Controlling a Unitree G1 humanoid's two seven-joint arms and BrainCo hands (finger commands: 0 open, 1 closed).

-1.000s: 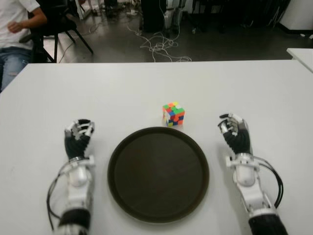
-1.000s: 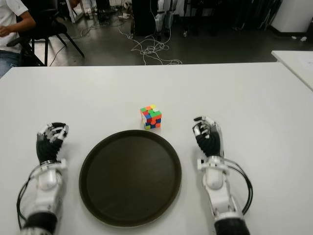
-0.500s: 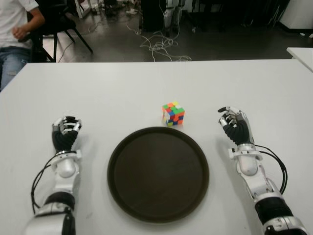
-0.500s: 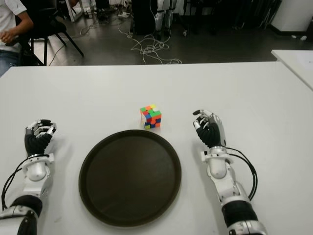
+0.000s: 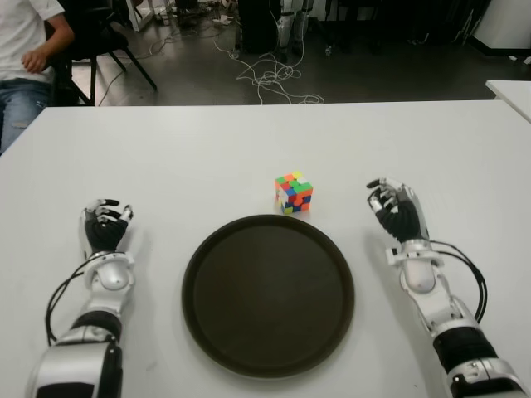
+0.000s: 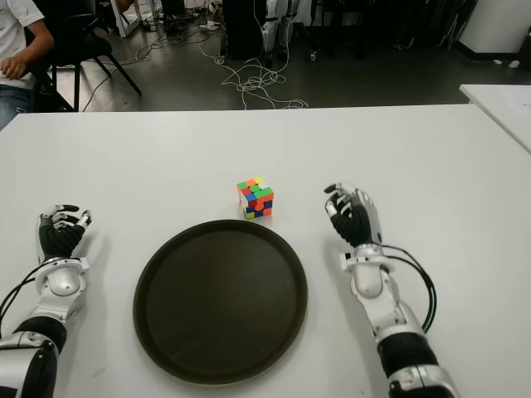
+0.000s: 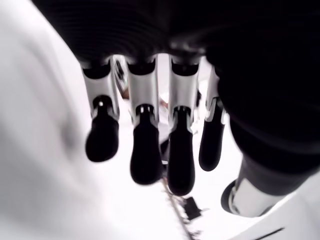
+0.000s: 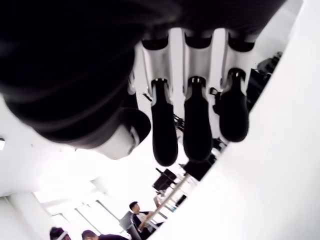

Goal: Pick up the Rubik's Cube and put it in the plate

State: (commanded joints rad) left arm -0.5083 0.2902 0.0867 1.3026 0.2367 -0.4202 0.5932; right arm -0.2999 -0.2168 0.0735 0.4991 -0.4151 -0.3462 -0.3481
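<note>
The Rubik's Cube (image 5: 294, 193) stands on the white table (image 5: 207, 157), just beyond the far rim of the round dark brown plate (image 5: 269, 294), which holds nothing. My right hand (image 5: 394, 207) is to the right of the cube and beside the plate's far right rim, apart from both. Its fingers (image 8: 197, 130) are relaxed, lightly curved, and hold nothing. My left hand (image 5: 104, 224) is at the left of the plate, well away from the cube. Its fingers (image 7: 145, 150) hang loose around nothing.
A person (image 5: 25, 50) sits on a chair beyond the table's far left corner. Cables (image 5: 270, 79) lie on the floor behind the table. The corner of a second white table (image 5: 514, 91) shows at the right edge.
My left hand has slid to the left, away from the plate. My right hand has moved slightly forward. The cube and plate have not moved.
</note>
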